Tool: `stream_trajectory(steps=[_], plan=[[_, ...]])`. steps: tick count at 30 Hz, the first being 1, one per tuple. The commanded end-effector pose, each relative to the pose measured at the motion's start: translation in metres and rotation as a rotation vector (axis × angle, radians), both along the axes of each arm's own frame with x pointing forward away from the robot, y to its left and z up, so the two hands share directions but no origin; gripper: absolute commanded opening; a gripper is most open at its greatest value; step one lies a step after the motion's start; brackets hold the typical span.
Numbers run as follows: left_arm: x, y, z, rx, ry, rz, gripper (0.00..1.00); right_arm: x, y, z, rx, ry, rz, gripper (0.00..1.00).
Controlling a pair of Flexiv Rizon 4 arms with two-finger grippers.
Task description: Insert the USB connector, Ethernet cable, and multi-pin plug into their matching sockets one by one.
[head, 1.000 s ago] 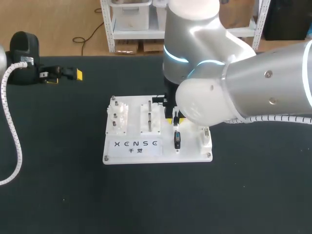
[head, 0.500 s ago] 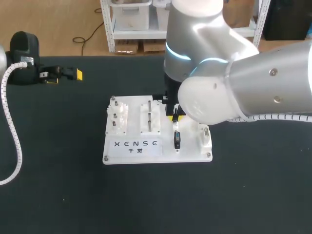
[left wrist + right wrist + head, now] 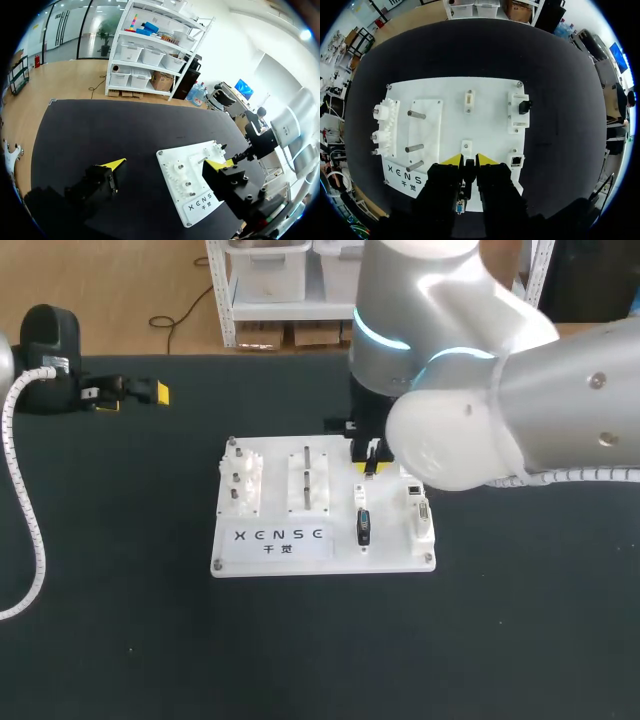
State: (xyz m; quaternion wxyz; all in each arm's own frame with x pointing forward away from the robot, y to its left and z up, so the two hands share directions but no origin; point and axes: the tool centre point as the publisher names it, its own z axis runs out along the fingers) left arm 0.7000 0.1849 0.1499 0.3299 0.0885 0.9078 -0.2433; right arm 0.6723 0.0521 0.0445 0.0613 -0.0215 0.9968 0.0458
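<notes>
While my left gripper [image 3: 167, 163] stays open near the worktop's [image 3: 120, 620] far left corner, my right gripper [image 3: 469, 159] has shifted toward the rear of the white board [image 3: 272, 558], closed on a dark connector [image 3: 468, 172]; the multi-pin plug [image 3: 363, 527] lies near the board's front edge.

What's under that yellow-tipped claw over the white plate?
The white board lies under the right gripper, with a small white socket just ahead of it. The gripper's own body hides the board directly below.
</notes>
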Motion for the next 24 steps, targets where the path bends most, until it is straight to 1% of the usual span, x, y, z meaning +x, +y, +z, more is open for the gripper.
stream_trajectory(steps=[1,8,12,24], plan=[[0.0,0.0,0.0,0.0,0.0,0.0,1.0,-0.005,-0.018,0.007,0.009,-0.029,-0.017,0.0],[0.0,0.0,0.0,0.0,0.0,0.0,1.0,-0.001,-0.042,0.009,-0.011,-0.036,-0.05,0.0],[0.0,0.0,0.0,0.0,0.0,0.0,1.0,-0.001,-0.052,0.008,-0.016,-0.028,-0.063,0.0],[0.0,0.0,0.0,0.0,0.0,0.0,1.0,-0.011,-0.063,-0.005,-0.048,-0.003,-0.069,0.0]])
